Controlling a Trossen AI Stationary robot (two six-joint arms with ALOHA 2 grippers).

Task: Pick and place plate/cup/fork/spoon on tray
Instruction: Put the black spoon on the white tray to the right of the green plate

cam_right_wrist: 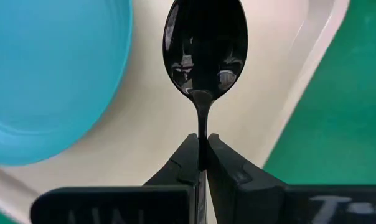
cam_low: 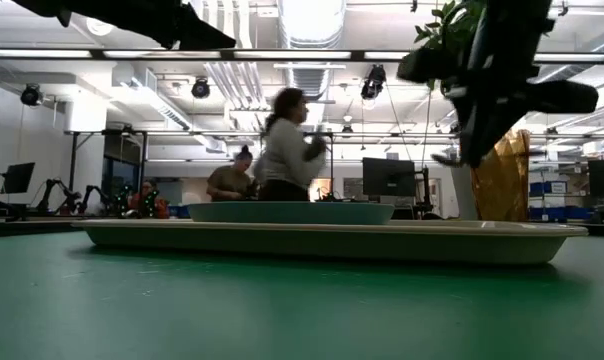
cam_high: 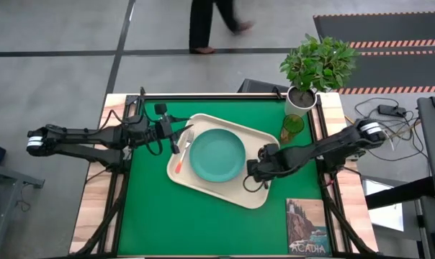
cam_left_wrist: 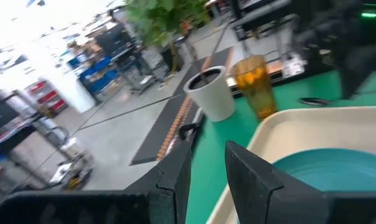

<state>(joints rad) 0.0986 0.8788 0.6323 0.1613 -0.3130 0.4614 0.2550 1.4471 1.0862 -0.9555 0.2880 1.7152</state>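
The cream tray (cam_high: 257, 196) lies mid-table on the green mat. The teal plate (cam_high: 217, 154) sits flat on it. The fork with the orange-red handle (cam_high: 182, 152) lies on the tray to the left of the plate. The green-amber cup (cam_high: 292, 128) stands on the mat beside the tray's far right corner. My right gripper (cam_high: 252, 177) is shut on the dark spoon (cam_right_wrist: 205, 46) over the tray's right part, between the plate and the rim. My left gripper (cam_left_wrist: 208, 180) is open and empty above the tray's left edge (cam_high: 176, 142), near the fork. My right gripper pinches the spoon's thin handle (cam_right_wrist: 202, 134) between its two fingertips, a little behind the bowl. The fingers come slanting down from the table's right and grip across the handle. The bowl (cam_right_wrist: 205, 46) sticks out to the side of the fingertips. The spoon is clear of the tray (cam_low: 447, 158).
A white pot with a green plant (cam_high: 301, 101) stands at the far right, next to the cup. A picture card (cam_high: 307, 226) lies at the near right on the mat. Bare green mat (cam_high: 149, 212) lies toward the near left. People move in the room beyond the table.
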